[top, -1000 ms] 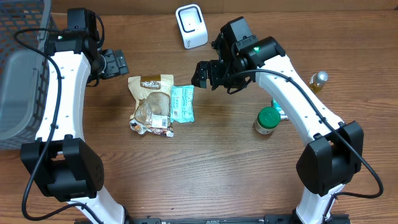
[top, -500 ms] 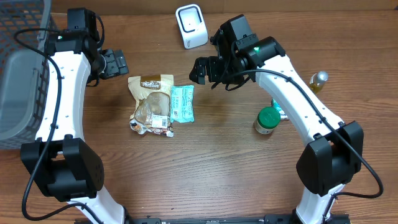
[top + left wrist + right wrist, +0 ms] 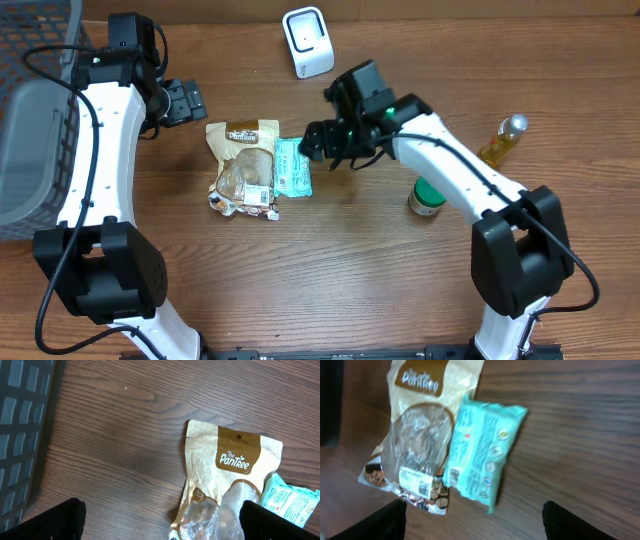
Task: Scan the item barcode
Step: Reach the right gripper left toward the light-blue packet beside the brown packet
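Left pincer (image 3: 190, 103): spread wide and holding nothing, over bare wood just left of the tan pouch's far end. In its own camera only two dark fingertips (image 3: 55, 522) show, cut off by the bottom edge.
Right pincer (image 3: 312, 142): fingers (image 3: 380, 522) stand well apart with nothing clamped between them, above the teal packet's far right corner. It does not touch the packet. In the wrist view the tips are blurred and cropped at the bottom corners.
Teal packet (image 3: 293, 168): lies flat near the table's middle, its left long edge against the tan pouch. From overhead the pincer covers its far right corner. The right wrist view shows a small barcode (image 3: 454, 476) by its near left corner, too blurred to read.
Tan pouch (image 3: 243, 165): flat, brown "Pantree" header toward the far side. There is a white label at its near end, and the contents behind the clear window are hard to make out.
Scanner (image 3: 308, 42): white, at the far edge, well apart from the packet.
Green-lidded jar (image 3: 428, 195): on the right, partly hidden by the right arm.
Yellow bottle (image 3: 500, 142): far right; upright or lying, cannot tell.
Grey basket (image 3: 30, 120): far left, cut off by the frame.
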Controlling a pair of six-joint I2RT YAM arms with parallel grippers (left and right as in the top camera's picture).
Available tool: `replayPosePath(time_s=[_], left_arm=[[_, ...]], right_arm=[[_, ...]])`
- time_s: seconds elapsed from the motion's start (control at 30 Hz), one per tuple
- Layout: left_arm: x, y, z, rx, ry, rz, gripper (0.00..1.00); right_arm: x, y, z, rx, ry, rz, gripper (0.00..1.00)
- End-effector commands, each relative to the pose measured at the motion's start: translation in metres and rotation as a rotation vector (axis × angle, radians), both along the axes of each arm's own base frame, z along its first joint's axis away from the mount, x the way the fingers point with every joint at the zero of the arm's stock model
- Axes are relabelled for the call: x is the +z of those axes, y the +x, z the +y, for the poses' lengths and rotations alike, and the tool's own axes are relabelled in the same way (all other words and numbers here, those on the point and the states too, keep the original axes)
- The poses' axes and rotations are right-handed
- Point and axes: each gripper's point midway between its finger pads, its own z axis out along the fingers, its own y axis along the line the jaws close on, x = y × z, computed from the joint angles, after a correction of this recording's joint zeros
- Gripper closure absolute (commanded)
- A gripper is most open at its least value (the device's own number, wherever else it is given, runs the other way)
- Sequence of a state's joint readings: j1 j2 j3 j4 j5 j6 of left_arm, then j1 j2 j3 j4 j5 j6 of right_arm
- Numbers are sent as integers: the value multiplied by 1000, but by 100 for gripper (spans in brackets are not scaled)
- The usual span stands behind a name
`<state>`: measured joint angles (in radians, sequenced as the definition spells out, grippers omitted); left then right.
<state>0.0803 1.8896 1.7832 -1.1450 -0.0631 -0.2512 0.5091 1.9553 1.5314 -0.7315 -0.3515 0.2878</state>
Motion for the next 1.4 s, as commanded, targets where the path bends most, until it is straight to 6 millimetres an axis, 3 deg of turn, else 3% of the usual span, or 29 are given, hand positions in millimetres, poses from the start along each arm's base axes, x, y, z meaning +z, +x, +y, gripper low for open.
replayPosePath(time_s=[0.0, 0.23, 0.37, 0.63, 0.73, 1.37], left_arm=[[7, 3, -1, -22, 4, -20, 0], [7, 3, -1, -22, 4, -19, 0], [7, 3, -1, -22, 4, -19, 0], [7, 3, -1, -22, 4, -20, 1], [7, 3, -1, -22, 4, -19, 1], [7, 3, -1, -22, 4, -19, 1]], right_arm=[[0, -9, 11, 31, 8, -13, 17], [5, -1, 17, 31, 31, -51, 12], [1, 6, 15, -56, 28, -32, 12], [-46, 3, 18, -66, -18, 57, 29], [-54, 4, 19, -66, -21, 61, 33], [-55, 5, 20, -66, -19, 59, 29]])
